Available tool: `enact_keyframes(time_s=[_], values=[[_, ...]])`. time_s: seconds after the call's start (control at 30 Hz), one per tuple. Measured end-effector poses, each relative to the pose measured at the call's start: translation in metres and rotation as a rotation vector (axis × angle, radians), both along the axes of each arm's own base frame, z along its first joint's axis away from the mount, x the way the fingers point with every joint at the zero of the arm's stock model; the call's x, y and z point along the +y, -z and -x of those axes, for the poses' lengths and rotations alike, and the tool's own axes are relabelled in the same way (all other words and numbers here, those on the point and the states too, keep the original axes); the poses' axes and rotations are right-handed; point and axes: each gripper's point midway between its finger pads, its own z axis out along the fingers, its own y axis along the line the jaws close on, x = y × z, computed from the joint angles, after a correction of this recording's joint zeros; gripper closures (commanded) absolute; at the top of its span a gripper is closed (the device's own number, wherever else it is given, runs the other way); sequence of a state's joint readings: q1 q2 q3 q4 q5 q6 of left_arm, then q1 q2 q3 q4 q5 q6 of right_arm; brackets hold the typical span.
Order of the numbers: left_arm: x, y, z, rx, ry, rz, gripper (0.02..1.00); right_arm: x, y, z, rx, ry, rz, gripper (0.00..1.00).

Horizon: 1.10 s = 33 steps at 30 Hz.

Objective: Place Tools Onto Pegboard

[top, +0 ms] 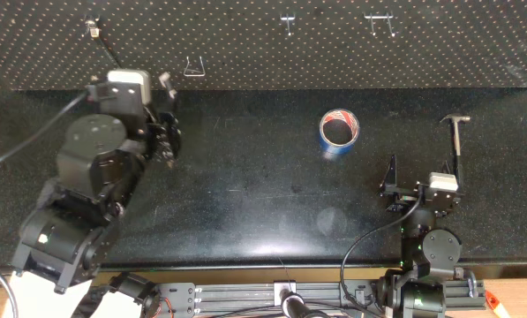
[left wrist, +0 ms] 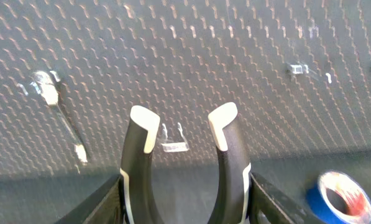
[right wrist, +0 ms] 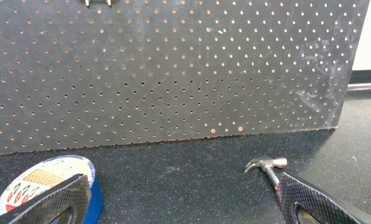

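A wrench [left wrist: 59, 115] was seen already hung at the pegboard's [top: 245, 44] left end. The tape roll [top: 339, 131] and hammer [top: 456, 132] were found unplaced on the bench's [top: 245, 194] right half. The left hand [left wrist: 184, 127] held a pliers-like tool, and the right hand [top: 417, 185] was held open, empty.

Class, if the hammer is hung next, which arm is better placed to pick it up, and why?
Right. The right gripper, open, sits close beside the hammer. The left gripper is far off at the left, facing the pegboard.
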<state>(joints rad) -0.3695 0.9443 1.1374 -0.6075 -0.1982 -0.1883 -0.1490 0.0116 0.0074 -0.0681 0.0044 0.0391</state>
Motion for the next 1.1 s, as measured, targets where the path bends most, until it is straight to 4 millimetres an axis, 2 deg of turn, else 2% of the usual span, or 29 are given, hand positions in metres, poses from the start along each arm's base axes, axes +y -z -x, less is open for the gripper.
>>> enact_keyframes(time_s=[0.1, 0.23, 0.4, 0.8, 0.9, 1.03, 1.1], values=[[0.009, -0.019, -0.023, -0.183, -0.029, 0.011, 0.991, 0.0, 0.0, 0.0, 0.001, 0.0, 0.0, 0.029], [0.013, -0.006, -0.043, -0.347, -0.048, 0.013, 0.993, 0.0, 0.0, 0.0, 0.0, 0.0, 0.0, 0.029], [0.012, -0.007, -0.042, -0.608, -0.053, 0.079, 0.991, 0.0, 0.0, 0.0, 0.0, 0.0, 0.0, 0.029], [0.006, 0.023, -0.064, -0.624, -0.053, 0.056, 0.991, 0.0, 0.0, 0.0, 0.0, 0.0, 0.0, 0.027], [0.006, 0.022, -0.064, -0.632, -0.054, 0.058, 0.991, 0.0, 0.0, 0.0, 0.0, 0.0, 0.0, 0.029], [0.007, 0.009, -0.064, -0.7, -0.061, 0.068, 0.991, 0.0, 0.0, 0.0, 0.0, 0.0, 0.0, 0.029], [0.005, 0.014, -0.069, -0.708, -0.065, 0.06, 0.991, 0.0, 0.0, 0.0, 0.0, 0.0, 0.0, 0.029]])
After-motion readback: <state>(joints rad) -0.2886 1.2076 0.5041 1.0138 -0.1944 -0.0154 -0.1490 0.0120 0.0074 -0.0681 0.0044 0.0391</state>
